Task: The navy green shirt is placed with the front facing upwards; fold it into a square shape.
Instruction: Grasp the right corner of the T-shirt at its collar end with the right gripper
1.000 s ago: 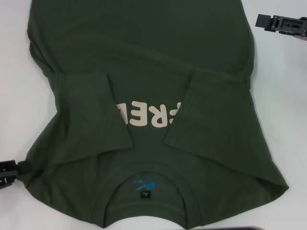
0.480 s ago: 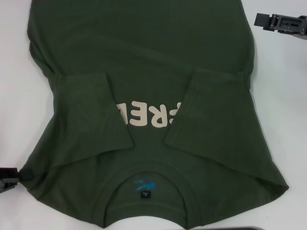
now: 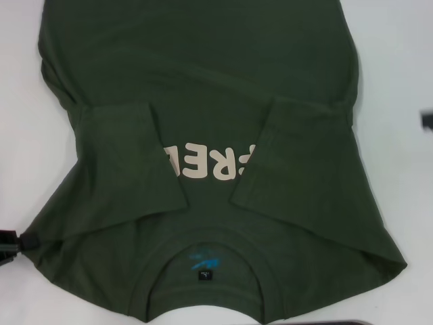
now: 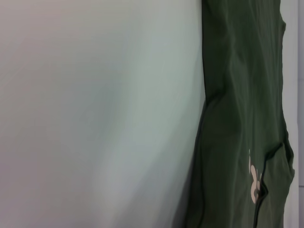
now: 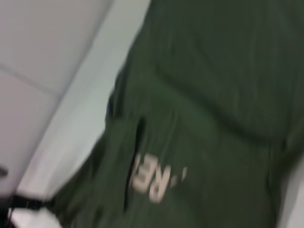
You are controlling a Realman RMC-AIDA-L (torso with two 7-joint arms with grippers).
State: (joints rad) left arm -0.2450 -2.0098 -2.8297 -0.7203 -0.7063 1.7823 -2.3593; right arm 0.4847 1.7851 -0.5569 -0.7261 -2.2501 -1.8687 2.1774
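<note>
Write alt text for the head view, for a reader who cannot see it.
A navy green shirt lies front-up on a white table, both sleeves folded inward over cream chest lettering, collar nearest the camera. The left gripper sits at the shirt's near-left edge; only a sliver of the right gripper shows at the frame's right edge.

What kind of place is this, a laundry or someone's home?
Probably a robot test bench, not a home: a bare white table, one green shirt spread on it with sleeves folded in, and a black left gripper at the shirt's edge.
</note>
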